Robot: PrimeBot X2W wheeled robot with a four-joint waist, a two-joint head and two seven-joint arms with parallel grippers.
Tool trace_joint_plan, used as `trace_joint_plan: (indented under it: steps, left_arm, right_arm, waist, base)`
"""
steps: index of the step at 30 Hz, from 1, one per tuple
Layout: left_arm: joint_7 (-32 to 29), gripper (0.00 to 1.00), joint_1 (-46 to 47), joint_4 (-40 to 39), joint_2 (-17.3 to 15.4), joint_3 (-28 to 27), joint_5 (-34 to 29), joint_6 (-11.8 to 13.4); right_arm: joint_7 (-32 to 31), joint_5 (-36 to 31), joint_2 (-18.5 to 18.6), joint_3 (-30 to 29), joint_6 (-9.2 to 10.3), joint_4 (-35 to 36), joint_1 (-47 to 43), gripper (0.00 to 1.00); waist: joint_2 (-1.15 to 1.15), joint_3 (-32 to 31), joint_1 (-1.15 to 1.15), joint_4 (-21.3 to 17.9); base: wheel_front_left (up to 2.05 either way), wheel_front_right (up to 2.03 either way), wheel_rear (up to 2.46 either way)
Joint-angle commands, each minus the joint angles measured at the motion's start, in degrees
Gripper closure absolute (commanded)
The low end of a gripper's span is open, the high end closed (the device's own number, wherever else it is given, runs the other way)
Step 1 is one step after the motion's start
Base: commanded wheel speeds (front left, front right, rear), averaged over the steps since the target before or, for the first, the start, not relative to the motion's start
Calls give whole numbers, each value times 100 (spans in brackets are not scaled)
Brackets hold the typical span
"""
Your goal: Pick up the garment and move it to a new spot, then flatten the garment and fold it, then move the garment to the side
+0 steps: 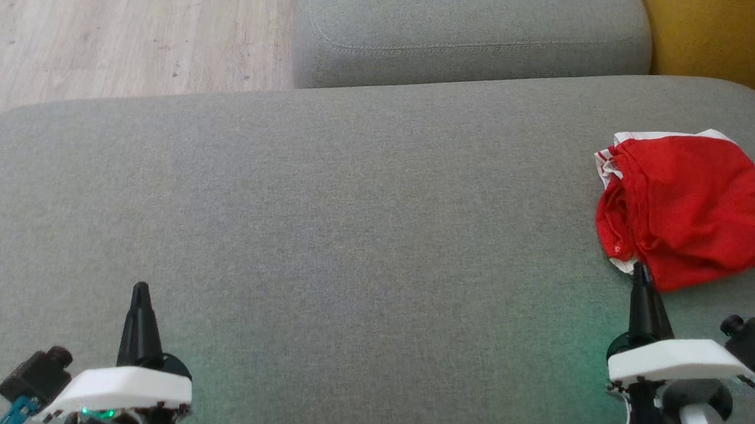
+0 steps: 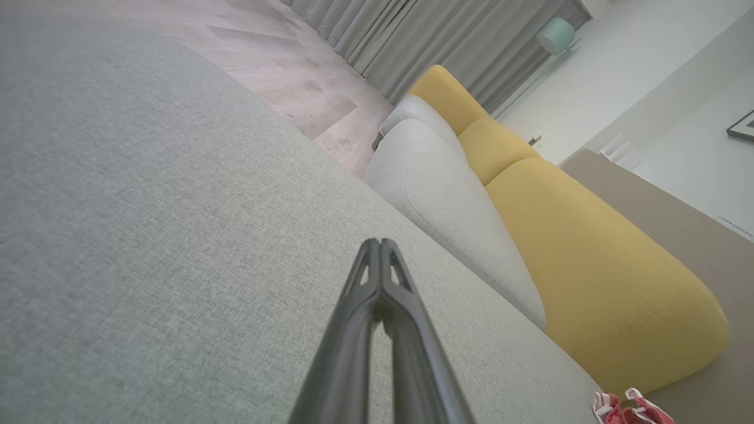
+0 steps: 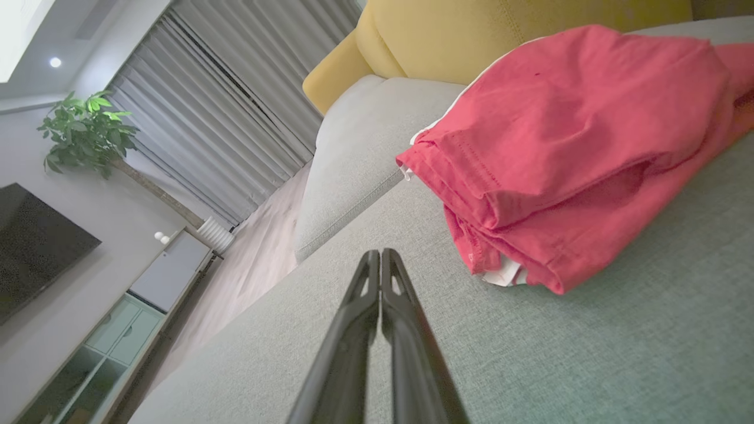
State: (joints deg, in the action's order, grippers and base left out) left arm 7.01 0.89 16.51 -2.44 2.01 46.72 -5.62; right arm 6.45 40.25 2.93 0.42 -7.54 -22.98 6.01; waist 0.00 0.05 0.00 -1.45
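Here's the right gripper, its two long dark fingers pressed tight together and pinching nothing. Just ahead of its tips and a touch to the right lies the red fabric garment with white trim. From the head view the tips seem to meet the near hem. The right wrist view shows the right gripper with a strip of bare cushion between it and the red garment, so it is near, not touching.

Over to the left gripper: it is closed up too and empty, with the garment well away to its right across the broad grey woven cushion.

So where does the task stand? The garment sits in a compact bundle of stacked layers, not spread out, and off toward the cushion's right edge. By my reading, the folding looks done and the bundle is already at the side. The layers are a bit lumpy, though, and I can't rule out that this is an unfolded heap waiting for its first pick-up.
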Motion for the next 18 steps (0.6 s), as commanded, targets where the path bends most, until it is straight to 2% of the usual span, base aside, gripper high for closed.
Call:
trace_joint_plan:
  steps: [1,18]
  left_arm:
    - [-63,100,303,-197,-19,-129,166,-39]
    - [-351,100,354,-208,-24,-291,1146,-72]
  right_arm:
    - [-44,200,10,-8,2,226,185,100]
    - [-324,1317,7,-162,3,376,148,100]
  waist:
    - [0,0,0,3]
    - [0,3,0,35]
  base:
    - [0,0,0]
    - [0,0,0]
